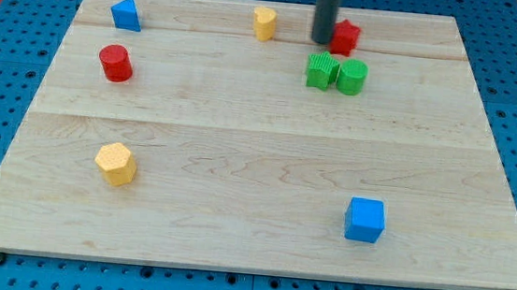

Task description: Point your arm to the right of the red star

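Hiding the red star's [347, 37] left side, my tip [323, 41] touches it; no fingers show.

Blue cube [365, 219], yellow hexagon [116, 163], red cylinder [115, 63].

Text on the blocks: none I can read, just plain colours.
Text on the wooden board [258, 145]: nothing, bare wood grain.
Labels or numbers around the board: none readable either.
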